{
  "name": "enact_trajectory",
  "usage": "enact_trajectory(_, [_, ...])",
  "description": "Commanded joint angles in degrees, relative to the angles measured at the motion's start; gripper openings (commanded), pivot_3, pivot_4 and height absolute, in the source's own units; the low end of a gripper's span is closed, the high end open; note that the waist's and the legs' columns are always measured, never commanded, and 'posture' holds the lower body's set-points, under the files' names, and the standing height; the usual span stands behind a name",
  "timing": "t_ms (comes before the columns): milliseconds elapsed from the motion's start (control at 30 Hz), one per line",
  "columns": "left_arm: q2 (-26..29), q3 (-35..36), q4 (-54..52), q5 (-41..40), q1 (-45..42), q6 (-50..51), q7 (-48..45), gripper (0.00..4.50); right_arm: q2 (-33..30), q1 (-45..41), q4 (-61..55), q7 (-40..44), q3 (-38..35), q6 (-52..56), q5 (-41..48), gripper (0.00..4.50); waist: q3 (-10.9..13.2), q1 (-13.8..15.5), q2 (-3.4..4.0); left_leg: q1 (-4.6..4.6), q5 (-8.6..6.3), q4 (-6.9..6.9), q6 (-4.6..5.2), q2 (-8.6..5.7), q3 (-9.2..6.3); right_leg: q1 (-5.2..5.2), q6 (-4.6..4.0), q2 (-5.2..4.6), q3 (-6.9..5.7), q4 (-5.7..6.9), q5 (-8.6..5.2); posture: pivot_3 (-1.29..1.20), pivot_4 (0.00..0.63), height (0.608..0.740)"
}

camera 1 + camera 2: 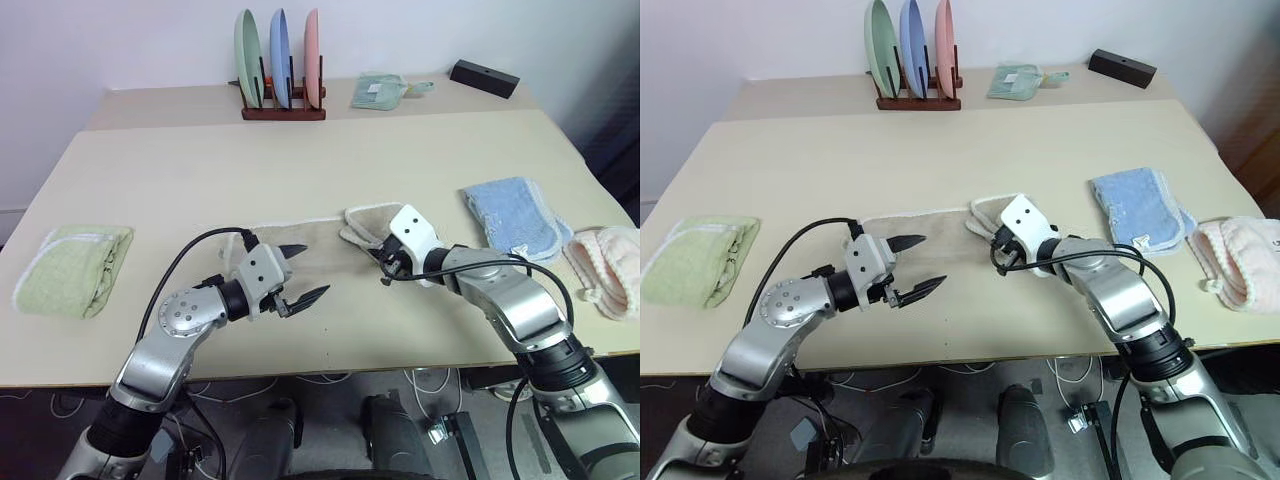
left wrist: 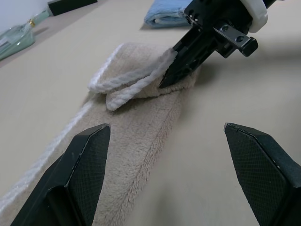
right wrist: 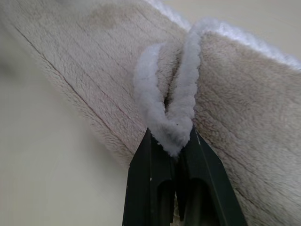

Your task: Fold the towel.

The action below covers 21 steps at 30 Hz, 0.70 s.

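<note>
The beige towel (image 1: pixel 318 233) lies as a long folded strip on the table (image 1: pixel 300 170), between my two grippers. My right gripper (image 1: pixel 386 268) is shut on the towel's right end. In the right wrist view its black fingers (image 3: pixel 150 188) pinch the white corded edging (image 3: pixel 176 127), which is doubled over, and the towel's (image 3: pixel 244 94) end is lifted and curled back over the strip. My left gripper (image 1: pixel 316 268) hangs open just above the strip's left part. Nothing is between its fingers (image 2: pixel 80 174), and it faces the right gripper (image 2: pixel 188 56) along the towel (image 2: pixel 141 127).
A light green folded towel (image 1: pixel 70 268) lies at the table's left edge. A light blue folded towel (image 1: pixel 512 215) and a pink-white cloth (image 1: pixel 605 262) lie at the right. At the back stand a plate rack (image 1: pixel 283 62), a small translucent green object (image 1: pixel 378 90) and a black box (image 1: pixel 484 77).
</note>
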Motion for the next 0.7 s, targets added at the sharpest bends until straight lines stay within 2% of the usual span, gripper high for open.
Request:
enact_trajectory(33, [0.5,0.8,-2.4,0.4,0.2,-0.1,0.3,3.97,1.0,-0.8,-1.8,1.0,-2.5,-0.8,0.6,0.85,0.0,0.0,0.00,0.00,0.00,0.00,0.00,0.00,0.00,0.00,0.00,0.00,0.00,0.00,0.00,0.00,0.150,0.738])
enact_trajectory(200, [0.8,1.6,-2.5,0.0,0.6,0.3,0.6,3.97,-1.6,2.0,-8.3,8.3,-8.8,-3.7,6.6,3.32,0.0,0.1,-0.01,-0.01,0.00,-0.01,0.00,0.00,0.00,0.00,0.00,0.00,0.00,-0.01,0.00,0.00,0.150,0.738])
enact_trajectory(267, [0.9,2.4,-2.4,-0.2,1.1,0.5,1.0,3.97,-2.8,3.4,-10.3,11.3,-12.8,-5.2,9.7,3.32,0.0,0.1,-0.01,-0.02,-0.01,-0.01,0.01,0.00,-0.02,0.01,0.01,0.00,0.00,-0.03,0.00,0.00,0.150,0.738])
enact_trajectory(367, [0.9,3.5,-2.3,-0.7,1.9,0.9,1.4,3.97,-0.9,2.4,-9.0,10.5,-18.0,-4.1,13.8,3.32,0.0,0.0,-0.03,-0.02,-0.01,0.00,0.01,0.01,-0.02,0.02,0.01,0.00,0.00,-0.02,0.00,0.00,0.150,0.738])
enact_trajectory(400, [0.8,3.9,-2.3,-0.9,2.2,1.0,1.6,3.97,0.1,1.2,-7.1,8.9,-18.9,-3.4,13.9,2.68,0.0,-0.2,-0.05,0.00,-0.01,0.00,0.01,0.02,0.01,0.01,0.00,0.00,0.00,-0.02,0.00,0.00,0.150,0.738])
enact_trajectory(433, [0.7,4.1,-2.2,-1.0,2.4,1.2,1.8,3.97,1.1,0.0,-4.9,7.1,-19.4,-3.0,13.4,2.37,0.0,-0.2,-0.05,0.03,-0.01,-0.01,0.01,0.05,0.01,0.01,-0.01,0.03,0.00,-0.01,0.01,0.00,0.150,0.738])
enact_trajectory(567, [-0.3,3.6,-1.4,-0.5,3.5,1.0,2.8,3.97,4.5,-3.5,5.6,3.1,-17.1,-6.2,8.0,0.29,0.0,-0.1,-0.06,0.04,0.00,-0.02,0.00,0.12,0.03,0.02,-0.05,0.08,0.00,-0.02,0.03,0.00,0.150,0.738])
enact_trajectory(600, [-0.6,3.3,-1.3,-0.3,3.6,0.9,3.0,3.97,5.3,-4.1,7.9,2.6,-16.0,-7.5,6.6,0.04,0.0,0.0,-0.06,0.04,-0.01,-0.03,0.00,0.11,0.03,0.02,-0.05,0.08,0.00,-0.03,0.03,0.00,0.150,0.738])
enact_trajectory(700, [-1.4,3.0,-1.6,-0.1,4.3,1.3,3.8,3.97,8.2,-5.3,14.2,2.0,-12.8,-10.3,3.4,0.04,0.0,0.0,-0.06,0.03,0.00,-0.05,-0.01,0.09,0.02,0.00,-0.05,0.08,0.00,-0.02,0.03,0.00,0.150,0.738])
